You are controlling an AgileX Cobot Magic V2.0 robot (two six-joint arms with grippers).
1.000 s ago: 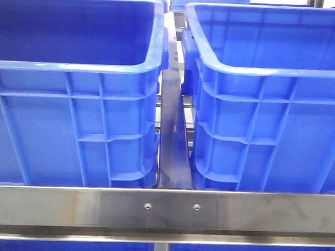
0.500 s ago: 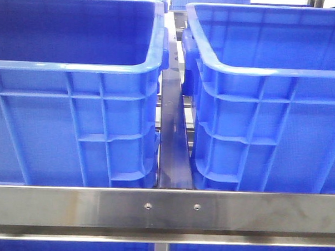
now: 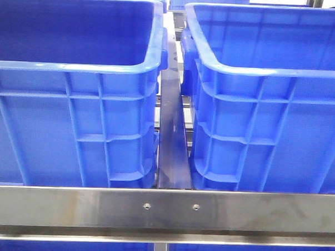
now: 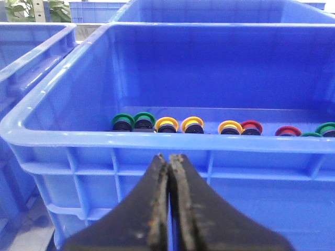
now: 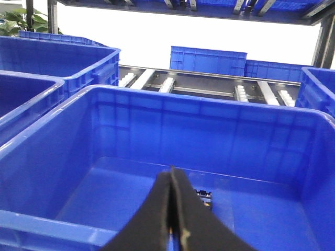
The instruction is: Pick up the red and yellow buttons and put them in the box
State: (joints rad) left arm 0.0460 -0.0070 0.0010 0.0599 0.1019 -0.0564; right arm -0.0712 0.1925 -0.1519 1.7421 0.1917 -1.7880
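In the left wrist view a blue bin (image 4: pixel 63 135) holds a row of buttons along its far floor: three yellow buttons (image 4: pixel 167 124) (image 4: pixel 192 124) (image 4: pixel 230 127) and two red buttons (image 4: pixel 251 126) (image 4: pixel 288 130). My left gripper (image 4: pixel 168 157) is shut and empty, outside the bin's near wall and just below its rim. The right wrist view looks into another blue box (image 5: pixel 209 102). My right gripper (image 5: pixel 171 170) is shut above its near rim, and a small dark part (image 5: pixel 204 195) on the floor is half hidden behind the fingers. Neither gripper appears in the front view.
Green buttons (image 4: pixel 133 120) (image 4: pixel 327 128) lie in the same row as the others. The front view shows two tall blue bins (image 3: pixel 75 66) (image 3: pixel 259 71) side by side, with a narrow gap between them and a steel rail (image 3: pixel 164 210) across the front. More blue crates (image 5: pixel 208 59) stand beyond a roller conveyor.
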